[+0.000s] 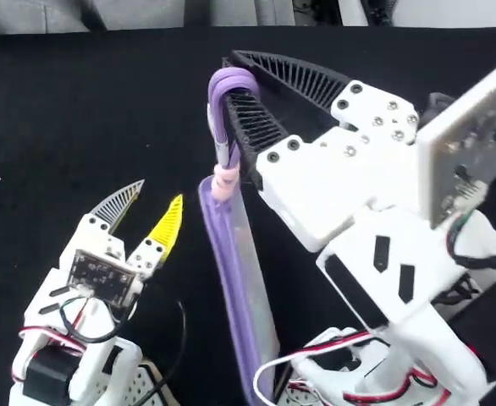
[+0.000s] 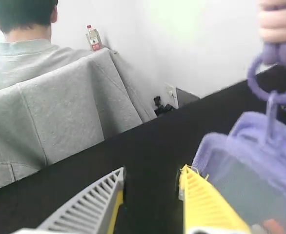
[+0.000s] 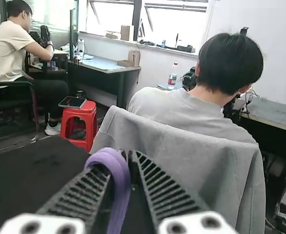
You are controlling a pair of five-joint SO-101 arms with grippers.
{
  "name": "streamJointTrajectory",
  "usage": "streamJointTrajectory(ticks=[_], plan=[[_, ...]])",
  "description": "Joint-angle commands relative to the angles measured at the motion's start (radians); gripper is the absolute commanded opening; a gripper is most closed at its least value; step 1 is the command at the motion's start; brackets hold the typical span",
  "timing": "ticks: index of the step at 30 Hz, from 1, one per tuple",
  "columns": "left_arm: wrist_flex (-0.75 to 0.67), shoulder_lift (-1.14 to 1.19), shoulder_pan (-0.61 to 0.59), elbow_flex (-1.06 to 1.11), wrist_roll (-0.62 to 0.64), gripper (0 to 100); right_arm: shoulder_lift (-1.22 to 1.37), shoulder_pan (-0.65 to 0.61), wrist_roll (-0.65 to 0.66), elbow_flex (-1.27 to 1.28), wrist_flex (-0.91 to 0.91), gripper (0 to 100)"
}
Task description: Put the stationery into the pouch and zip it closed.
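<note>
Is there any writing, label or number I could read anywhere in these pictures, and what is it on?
No text can be read.
Bottle by the wall: its red label is too blurred.
Circuit board behind the left gripper: markings too small.
Purple pouch, its strap held in the right gripper: no print visible.

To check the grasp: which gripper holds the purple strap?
The right gripper, black-fingered, shut on the strap; the left gripper, with a yellow finger, is open.
</note>
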Motion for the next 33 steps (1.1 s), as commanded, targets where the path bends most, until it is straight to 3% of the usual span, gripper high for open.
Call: streamJointTrajectory(ticks=[1,6,10,14,18,25,33], plan=[[0.02,0.003,-0.008,-0.125,0.14,19,-0.012,-0.012,0.058,0.015,-0.025,1.1],[0.175,0.003,0.002,-0.34,0.368,19,-0.018,-0.012,0.063,0.091,-0.028,1.1],[0.261,0.005,0.008,-0.415,0.382,23,-0.019,-0.012,0.063,0.113,-0.029,1.1],[0.342,0.006,0.206,-0.421,0.376,28,-0.019,-0.012,0.064,0.114,-0.029,1.1],[0.368,0.023,0.415,-0.363,0.278,27,-0.021,-0.012,0.064,0.111,-0.023,1.1],[0.273,0.265,0.289,-0.306,0.267,27,-0.096,-0.012,0.064,0.12,-0.008,1.1],[0.193,0.459,0.28,-0.295,0.295,27,-0.151,-0.018,0.064,0.122,0.014,1.1]])
